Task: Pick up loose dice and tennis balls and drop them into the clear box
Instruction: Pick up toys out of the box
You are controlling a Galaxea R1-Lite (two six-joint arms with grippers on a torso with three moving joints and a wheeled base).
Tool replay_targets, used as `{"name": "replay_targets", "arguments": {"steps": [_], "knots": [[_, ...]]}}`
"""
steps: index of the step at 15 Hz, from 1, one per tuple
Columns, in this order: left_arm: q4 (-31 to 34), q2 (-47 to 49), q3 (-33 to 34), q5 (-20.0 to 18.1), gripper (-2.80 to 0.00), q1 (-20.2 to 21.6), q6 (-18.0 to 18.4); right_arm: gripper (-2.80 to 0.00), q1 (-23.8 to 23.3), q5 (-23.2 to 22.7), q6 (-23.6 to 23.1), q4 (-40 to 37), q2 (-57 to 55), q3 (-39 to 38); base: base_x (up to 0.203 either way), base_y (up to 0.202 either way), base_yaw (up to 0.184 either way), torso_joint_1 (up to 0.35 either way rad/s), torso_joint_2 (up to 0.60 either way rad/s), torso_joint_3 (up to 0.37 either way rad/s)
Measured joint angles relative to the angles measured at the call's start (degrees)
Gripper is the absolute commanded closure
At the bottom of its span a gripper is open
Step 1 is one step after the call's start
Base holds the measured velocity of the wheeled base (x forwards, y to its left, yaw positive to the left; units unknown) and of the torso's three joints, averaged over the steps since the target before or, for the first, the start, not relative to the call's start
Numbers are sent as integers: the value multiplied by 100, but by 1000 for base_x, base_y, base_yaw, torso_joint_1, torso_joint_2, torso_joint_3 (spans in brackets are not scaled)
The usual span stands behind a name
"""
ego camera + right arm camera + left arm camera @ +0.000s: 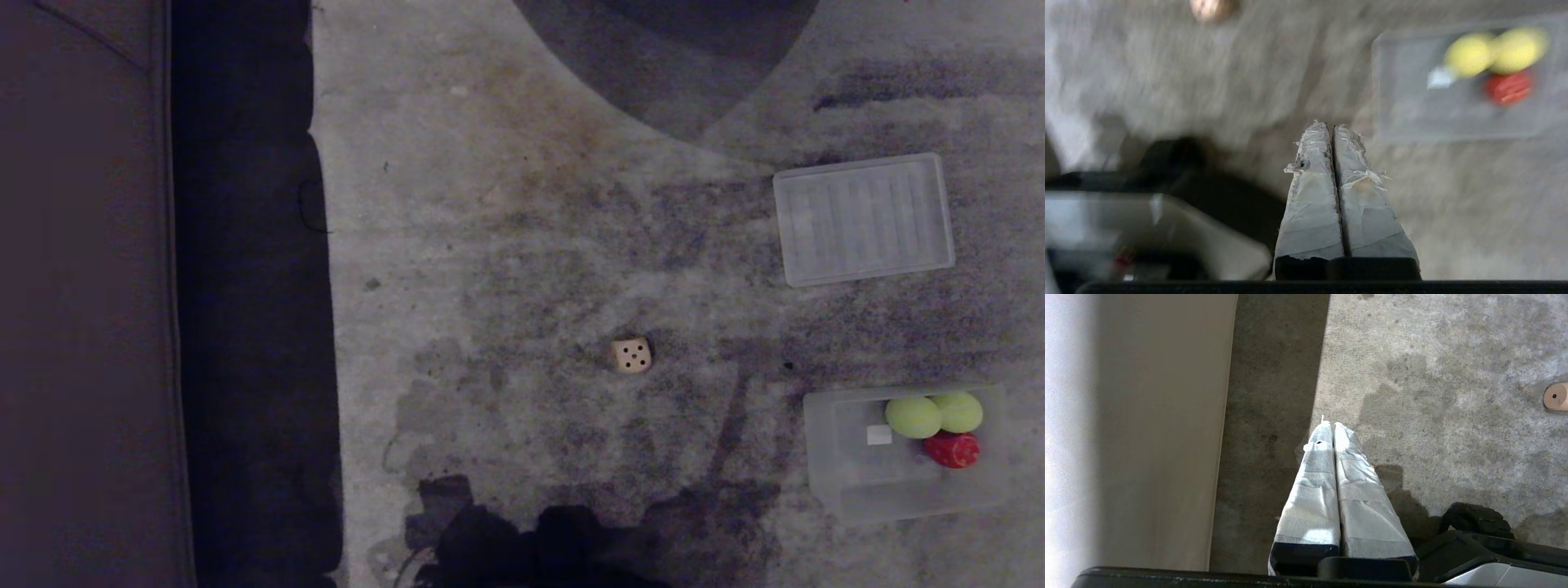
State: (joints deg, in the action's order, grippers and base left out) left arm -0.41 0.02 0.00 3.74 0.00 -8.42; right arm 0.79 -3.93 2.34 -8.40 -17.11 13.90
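A tan die with dark pips lies alone on the grey carpet in mid floor; its edge shows in the left wrist view and blurred in the right wrist view. The clear box sits at the lower right and holds two tennis balls and a red object. In the right wrist view the clear box lies ahead of my right gripper, which is shut and empty above the carpet. My left gripper is shut and empty, well away from the tan die. Neither gripper shows in the head view.
A flat ribbed translucent lid lies on the carpet beyond the box. A dark piece of furniture with a deep shadowed gap runs along the left. My base's dark shadow covers the carpet at the near edge.
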Motion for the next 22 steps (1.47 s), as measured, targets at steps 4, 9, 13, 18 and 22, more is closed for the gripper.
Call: {"name": "replay_targets", "arguments": {"steps": [4, 9, 13, 18, 22], "knots": [[0, 0, 0, 0, 0, 0, -1, 0, 189, -159, 14, 623, -2061, 353, 0, 0, 0, 0, 0, 0], [0, 0, 0, 1, 0, 0, -1, 0, 343, -185, 105, 2578, -4610, 527, 0, 0, 0, 0, 0, 0], [0, 0, 0, 0, 0, 0, -2, 0, 592, -183, 419, 3329, -5933, 1145, 0, 0, 0, 0, 0, 0], [1, 0, 0, 0, 0, 0, -4, 0, 889, -217, 567, 3366, -6600, 1768, 0, 0, 0, 0, 0, 0], [0, 0, 0, 0, 0, 0, -4, 0, 1194, -224, 567, 3531, -6980, 2137, 0, 0, 0, 0, 0, 0]]}}
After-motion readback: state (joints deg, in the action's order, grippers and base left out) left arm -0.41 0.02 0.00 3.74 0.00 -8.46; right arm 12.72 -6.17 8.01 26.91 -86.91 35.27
